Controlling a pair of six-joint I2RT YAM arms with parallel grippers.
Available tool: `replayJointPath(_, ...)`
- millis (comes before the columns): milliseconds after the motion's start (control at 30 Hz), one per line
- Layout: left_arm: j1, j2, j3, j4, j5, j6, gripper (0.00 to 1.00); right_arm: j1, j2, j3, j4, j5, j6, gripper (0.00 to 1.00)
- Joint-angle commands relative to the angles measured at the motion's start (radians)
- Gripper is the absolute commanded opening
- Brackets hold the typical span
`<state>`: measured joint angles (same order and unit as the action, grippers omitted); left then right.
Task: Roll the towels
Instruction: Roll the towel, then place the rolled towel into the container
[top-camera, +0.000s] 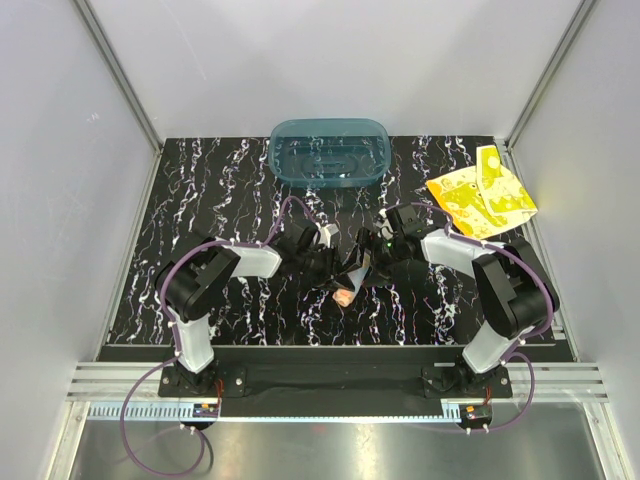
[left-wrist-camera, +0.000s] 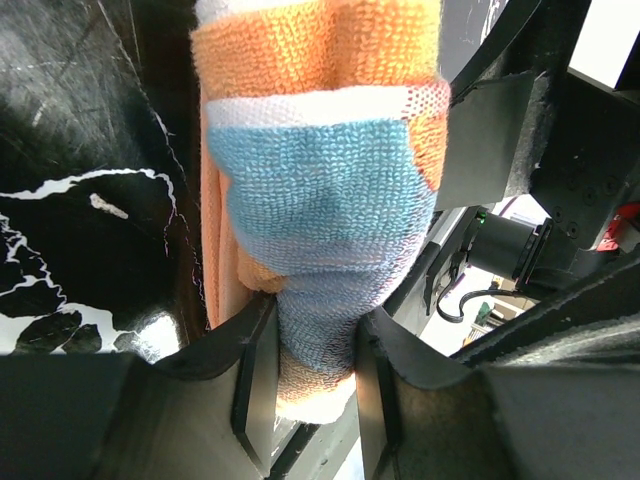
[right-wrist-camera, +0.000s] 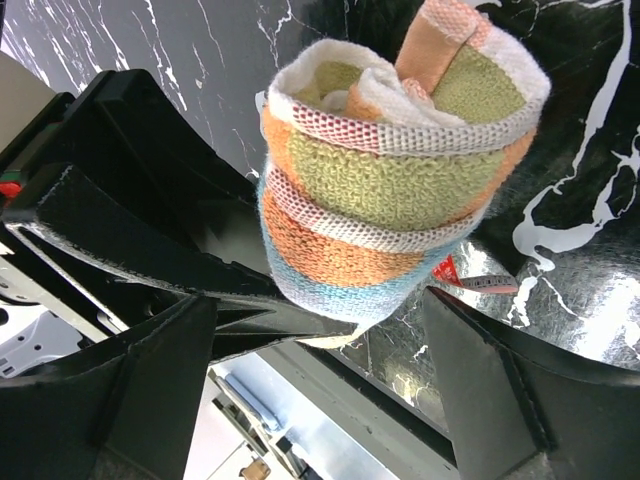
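The left gripper (left-wrist-camera: 305, 375) is closed narrowly on the lower end of the dotted towel (left-wrist-camera: 320, 190), which is wound into a tight bundle of blue, orange and white bands. The cloth is pinched between the two fingers (left-wrist-camera: 255, 365) and bulges above them. The right gripper (right-wrist-camera: 320, 410) is spread wide and nothing is held in it. The rolled end of the same towel is seen just beyond its fingers, with the spiral of layers turned toward the wrist camera.

In the overhead view the bundle is found at mid-table between the two wrists; whether it rests on the black marbled table (top-camera: 220, 200) cannot be told. The yellow towel (top-camera: 480, 195) lies loosely spread and unrolled at the far right corner, right beside the right arm. A teal tub (top-camera: 328, 152) stands at the far edge.

The first roll is judged nearly complete. To finish it well, the pinch should be held firm until the bundle is set down with its loose outer flap underneath, so that the wrap is shut by the cloth's own weight. The free end could be steadied by the open right fingers — if the left is released early, the terry layers are likely to spring apart.
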<state>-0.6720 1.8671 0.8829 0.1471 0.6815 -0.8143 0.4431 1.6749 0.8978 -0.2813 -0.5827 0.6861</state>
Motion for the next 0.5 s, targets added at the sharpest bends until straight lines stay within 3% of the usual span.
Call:
replayJointPath(0, -0.008, 0.038, -0.056, -0.198, -0.103, 0.073, 0.0, 0.0, 0.017, -0.031, -0.01, 0.224, 0.012, 0.89)
replayJointPath(467, -0.008, 0.041, -0.027, -0.245, -0.131, 0.098, 0.0, -0.057, -0.101, -0.057, -0.033, 0.314, 0.033, 0.91)
